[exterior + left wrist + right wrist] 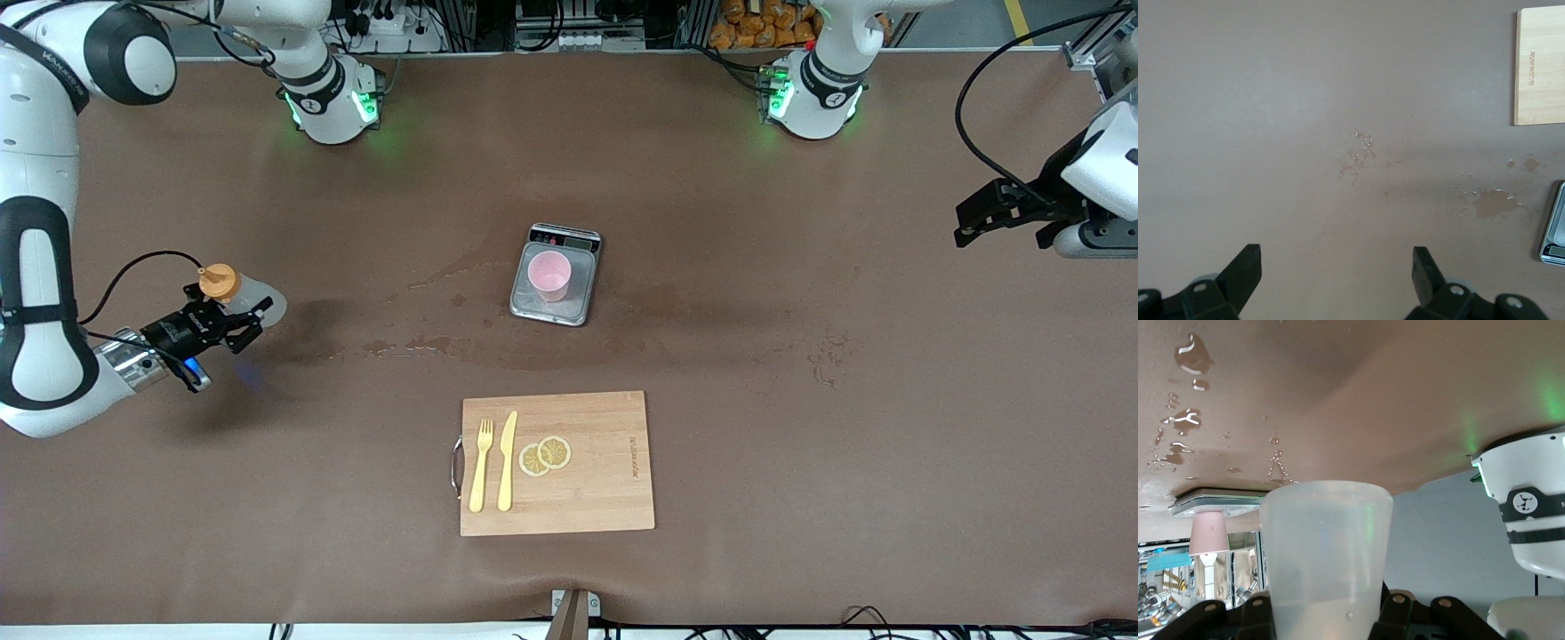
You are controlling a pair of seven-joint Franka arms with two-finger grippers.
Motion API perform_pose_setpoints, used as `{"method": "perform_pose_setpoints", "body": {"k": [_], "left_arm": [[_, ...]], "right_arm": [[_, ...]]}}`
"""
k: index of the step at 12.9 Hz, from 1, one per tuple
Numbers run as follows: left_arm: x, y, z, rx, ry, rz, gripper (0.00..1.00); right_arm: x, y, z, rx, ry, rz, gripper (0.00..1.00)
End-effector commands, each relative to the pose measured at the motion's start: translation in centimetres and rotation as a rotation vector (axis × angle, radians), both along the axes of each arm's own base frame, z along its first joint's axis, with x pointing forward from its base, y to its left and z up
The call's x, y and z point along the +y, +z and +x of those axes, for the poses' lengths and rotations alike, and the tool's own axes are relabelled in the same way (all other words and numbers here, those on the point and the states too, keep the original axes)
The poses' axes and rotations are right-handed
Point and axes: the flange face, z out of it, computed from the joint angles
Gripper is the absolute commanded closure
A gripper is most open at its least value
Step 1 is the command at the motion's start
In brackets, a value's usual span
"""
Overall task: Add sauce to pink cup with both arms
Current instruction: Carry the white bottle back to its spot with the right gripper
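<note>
Sauce (238,293) sits clamped in your right gripper (233,327), held up over the table (800,427) toward the right arm's end; its orange cap (219,281) tops the translucent body. In the right wrist view the bottle (1327,553) fills the space between the closed fingers (1401,613).

Your pink cup (549,275) stands upright on the scale (557,273) around the table's middle, well apart from the bottle. Wet patches (418,342) mark the table between the scale and the right gripper.

Nearer the front edge you have a cutting board (557,463) with a fork (481,464), a knife (508,460) and two lemon slices (545,455) on it.

Your left gripper (996,213) hangs over the left arm's end of the table, waiting, its fingers (1245,273) spread wide and holding nothing.
</note>
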Motion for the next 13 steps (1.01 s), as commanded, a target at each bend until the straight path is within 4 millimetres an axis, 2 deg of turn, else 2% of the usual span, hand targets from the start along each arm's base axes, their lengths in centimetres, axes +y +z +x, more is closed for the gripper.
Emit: {"method": "perform_pose_setpoints", "body": {"k": [1, 3, 5, 7, 8, 9, 10, 11, 12, 13], "left_arm": [[0.1, 0.8, -0.5, -0.01, 0.017, 0.009, 0.0], [0.1, 0.8, -0.5, -0.01, 0.017, 0.009, 0.0], [0.2, 0.8, -0.5, -0.01, 0.021, 0.009, 0.0], [0.2, 0.9, -0.6, -0.008, 0.023, 0.011, 0.0], [0.3, 1.1, -0.8, -0.011, 0.024, 0.009, 0.0], [0.4, 1.2, -0.8, -0.013, 0.026, 0.007, 0.0], [0.4, 1.2, -0.8, -0.013, 0.029, 0.006, 0.0], [0.4, 1.2, -0.8, -0.013, 0.03, 0.006, 0.0], [0.5, 1.3, -0.9, -0.013, 0.032, 0.006, 0.0], [0.5, 1.4, -1.2, -0.011, 0.034, 0.007, 0.0]], "right_arm": [[-1.3, -3.2, -0.8, -0.017, -0.03, 0.094, 0.58], [-2.1, -4.8, -0.7, -0.047, -0.05, 0.082, 0.58], [-3.6, -7.3, -1.7, -0.05, -0.079, 0.1, 0.56], [-3.8, -8.2, -1.7, -0.075, -0.077, 0.112, 0.56], [-3.9, -8.0, -1.6, -0.078, -0.079, 0.108, 0.49], [-4.0, -8.0, -1.6, -0.08, -0.081, 0.105, 0.37], [-4.3, -7.9, -1.6, -0.081, -0.085, 0.103, 0.36], [-4.5, -8.0, -1.7, -0.079, -0.088, 0.1, 0.25], [-4.4, -8.0, -1.7, -0.077, -0.088, 0.098, 0.04], [-4.4, -8.0, -1.7, -0.076, -0.088, 0.097, 0.01]]}}
